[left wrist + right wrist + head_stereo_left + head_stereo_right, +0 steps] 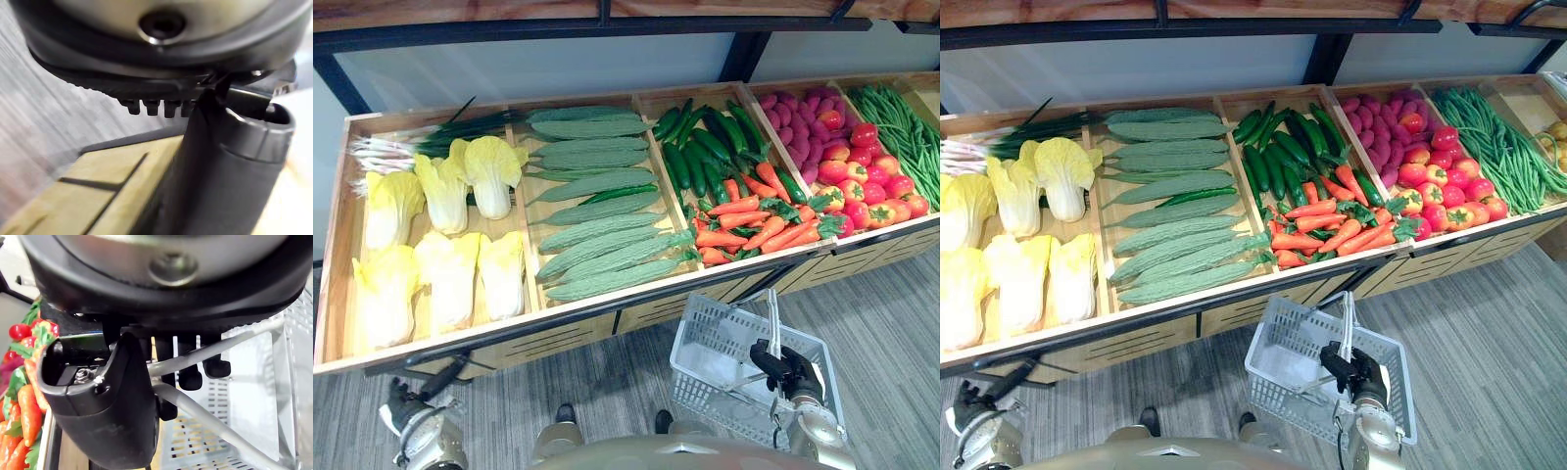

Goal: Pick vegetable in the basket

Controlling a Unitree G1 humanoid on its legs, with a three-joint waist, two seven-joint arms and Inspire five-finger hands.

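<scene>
Below the desk [548, 343] front, right robot hand [781, 364] curls round the handles of the grey basket [700, 338]; basket empty. All vegetables, carrots [749, 220] included, lie in their compartments. State of left robot hand [411, 406], hanging low, open. Picking not begun

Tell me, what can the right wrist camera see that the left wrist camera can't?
Right wrist view: the dark right hand, fingers curled round the grey metal handles of the pale grey plastic basket, beside orange carrots and red tomatoes. Left wrist view: the dark left hand over the light wooden stand front and grey floor. Shared: each looks along its own hand, close up.
</scene>
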